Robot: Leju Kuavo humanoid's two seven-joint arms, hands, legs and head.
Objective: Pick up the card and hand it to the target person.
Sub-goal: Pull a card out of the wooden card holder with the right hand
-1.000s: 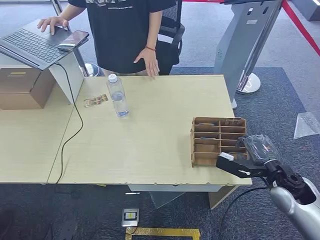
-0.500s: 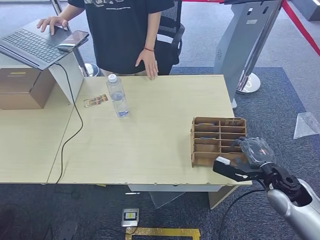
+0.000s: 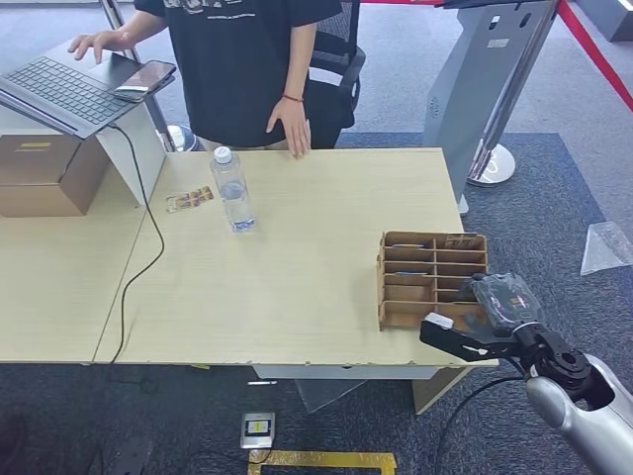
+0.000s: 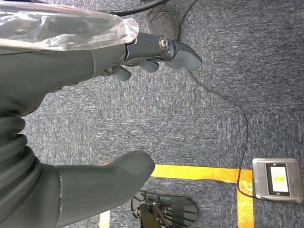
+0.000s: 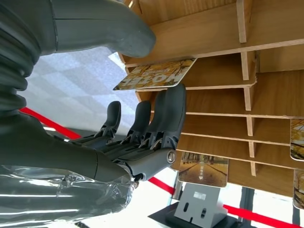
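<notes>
A cardboard slotted rack (image 3: pixel 431 278) stands at the table's near right corner. My right hand (image 3: pixel 485 319) is at its near side, thumb stretched along the front edge. In the right wrist view a yellowish printed card (image 5: pixel 155 76) sticks out of one slot. It lies between the thumb (image 5: pixel 107 28), which lies against a wooden divider, and the dark fingers (image 5: pixel 163 118) just under it; no firm grip shows. More cards (image 5: pixel 203 169) sit in other slots. The person (image 3: pixel 238 59) in a black shirt stands across the table. My left hand (image 4: pixel 79 66) hangs over the carpet, holding nothing.
A water bottle (image 3: pixel 232 190) stands mid-table with small cards (image 3: pixel 189 199) beside it. Far left are a laptop (image 3: pixel 63 89) on a stand, a phone (image 3: pixel 146 77), a cardboard box (image 3: pixel 45 173) and a black cable (image 3: pixel 149 247). A grey kiosk (image 3: pixel 485 89) stands beyond the table's right end.
My right hand has slid a little toward me and lower along the rack's near edge. The person's hand on the laptop has shifted slightly.
</notes>
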